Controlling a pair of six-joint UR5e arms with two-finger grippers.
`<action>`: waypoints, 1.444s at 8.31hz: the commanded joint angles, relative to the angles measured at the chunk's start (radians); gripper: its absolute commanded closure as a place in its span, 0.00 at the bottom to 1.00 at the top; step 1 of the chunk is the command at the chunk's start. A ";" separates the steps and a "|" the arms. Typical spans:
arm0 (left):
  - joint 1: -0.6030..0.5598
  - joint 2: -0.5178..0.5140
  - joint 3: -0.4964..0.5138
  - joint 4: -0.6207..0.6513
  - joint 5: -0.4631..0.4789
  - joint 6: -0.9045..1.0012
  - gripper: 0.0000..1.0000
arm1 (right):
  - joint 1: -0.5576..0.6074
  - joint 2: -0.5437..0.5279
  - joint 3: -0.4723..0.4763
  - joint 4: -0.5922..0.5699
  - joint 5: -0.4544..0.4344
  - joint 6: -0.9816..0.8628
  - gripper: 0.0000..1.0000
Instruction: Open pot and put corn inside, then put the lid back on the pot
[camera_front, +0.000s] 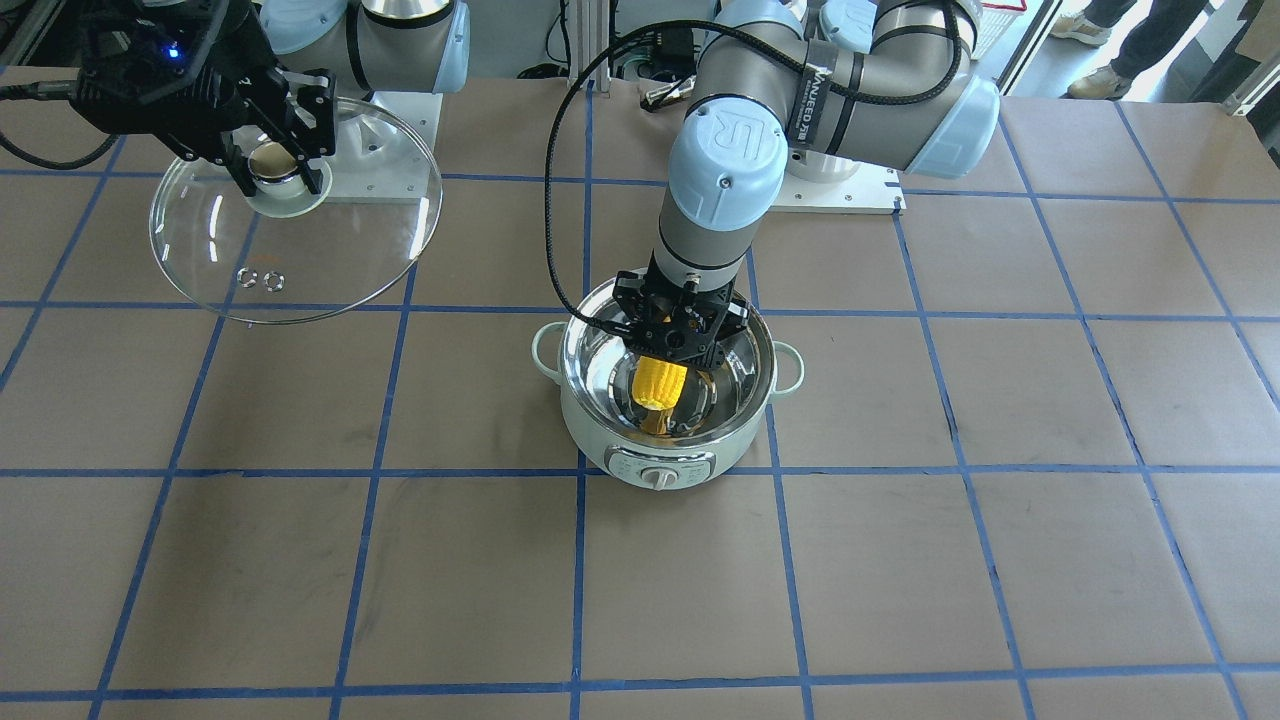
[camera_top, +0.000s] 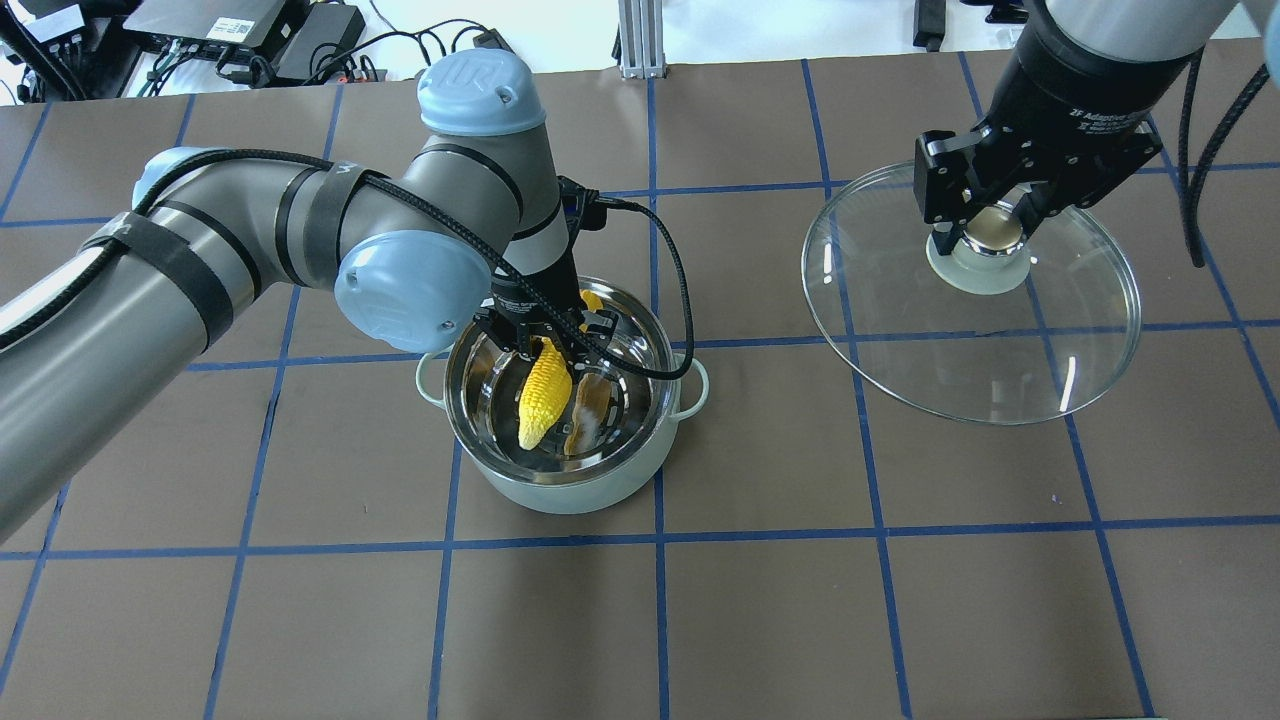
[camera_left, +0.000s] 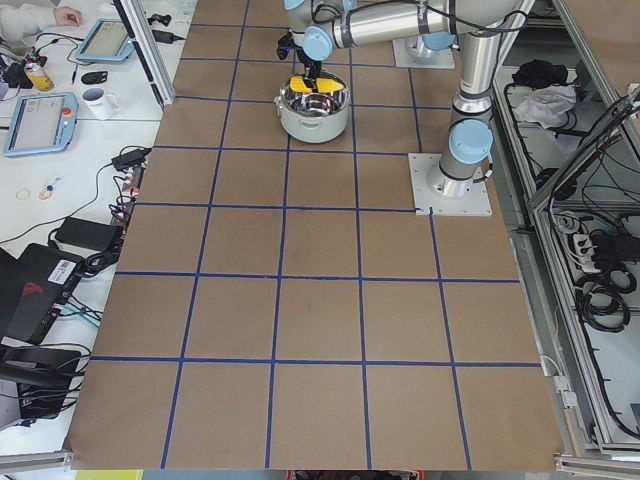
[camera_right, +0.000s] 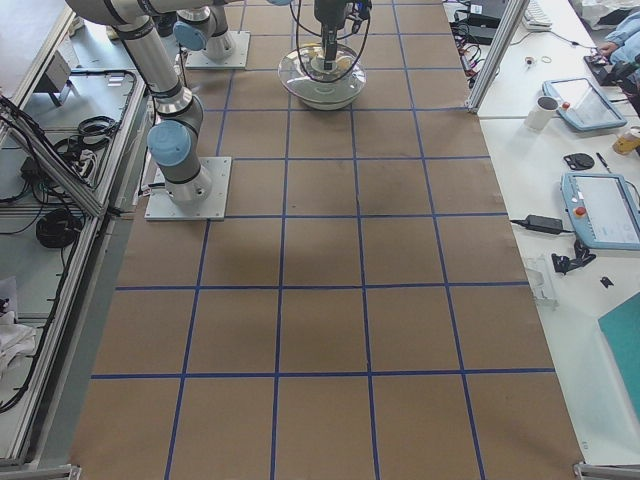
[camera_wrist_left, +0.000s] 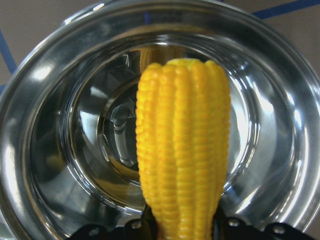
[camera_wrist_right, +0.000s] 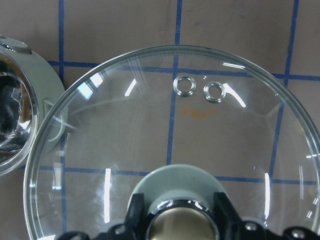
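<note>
The mint-green pot (camera_front: 668, 455) (camera_top: 560, 485) stands open near the table's middle, its steel inside showing (camera_wrist_left: 60, 150). My left gripper (camera_front: 680, 335) (camera_top: 545, 340) is shut on the yellow corn (camera_front: 658, 383) (camera_top: 543, 392) (camera_wrist_left: 182, 150) and holds it nearly level inside the pot's rim. My right gripper (camera_front: 275, 165) (camera_top: 985, 225) is shut on the knob of the clear glass lid (camera_front: 300, 270) (camera_top: 1000, 340) (camera_wrist_right: 170, 150) and holds it in the air off to the pot's side. The pot's edge shows in the right wrist view (camera_wrist_right: 47, 100).
Brown paper with a blue tape grid (camera_top: 660, 530) covers the table. Both arm bases stand on white plates at the robot's side (camera_front: 850, 190). Side benches with tablets, cups and cables (camera_left: 60, 110) (camera_right: 600, 200) lie beyond the table's edge. A person's legs show at the far corner (camera_front: 1110, 60).
</note>
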 joint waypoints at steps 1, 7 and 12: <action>-0.003 -0.008 0.000 0.006 0.004 -0.002 0.08 | 0.000 -0.001 0.000 0.003 0.002 0.002 0.66; 0.047 0.029 0.106 -0.040 0.113 0.014 0.00 | 0.002 -0.001 0.000 0.001 0.005 0.002 0.67; 0.251 0.048 0.326 -0.248 0.112 0.030 0.00 | 0.044 0.024 -0.024 -0.019 0.000 0.020 0.66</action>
